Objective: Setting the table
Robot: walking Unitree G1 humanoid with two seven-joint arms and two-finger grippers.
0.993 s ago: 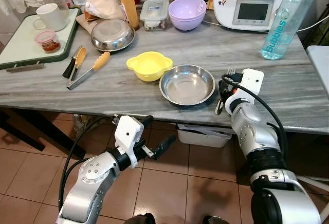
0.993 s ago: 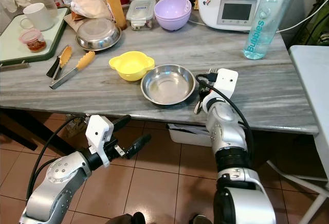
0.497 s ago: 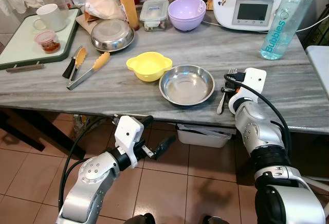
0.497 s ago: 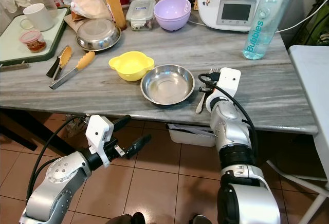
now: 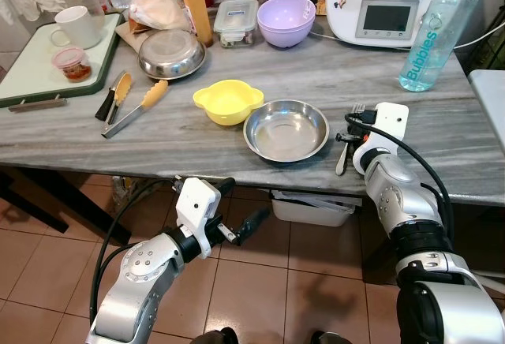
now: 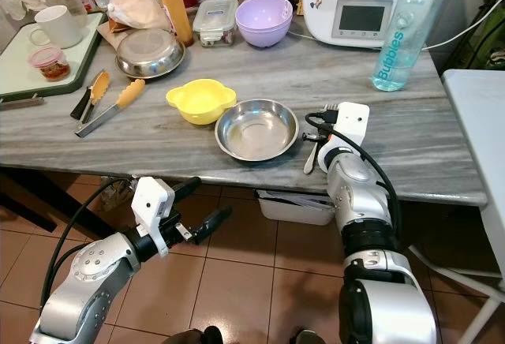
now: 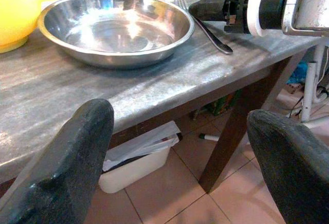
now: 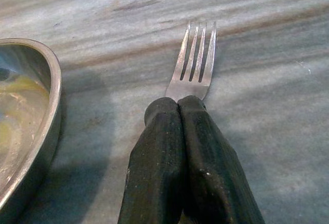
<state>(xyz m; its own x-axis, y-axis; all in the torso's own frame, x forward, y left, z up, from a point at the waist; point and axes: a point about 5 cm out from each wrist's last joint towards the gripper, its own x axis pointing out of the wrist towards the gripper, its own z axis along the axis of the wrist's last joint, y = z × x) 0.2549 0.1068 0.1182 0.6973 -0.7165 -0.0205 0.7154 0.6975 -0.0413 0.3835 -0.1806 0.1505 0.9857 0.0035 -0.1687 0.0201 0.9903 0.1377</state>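
Right wrist view shows the right hand (image 8: 180, 147) clenched above a fork (image 8: 195, 59) lying flat on the bench (image 5: 442, 139) just beside the steel bowl (image 5: 286, 129), whose rim the fork could strike if dragged sideways.

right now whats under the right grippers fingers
The fork lies on the grey table beside the steel bowl. The right gripper has its fingers pressed together over the neck; tines poke out ahead, and that part of the handle is covered.
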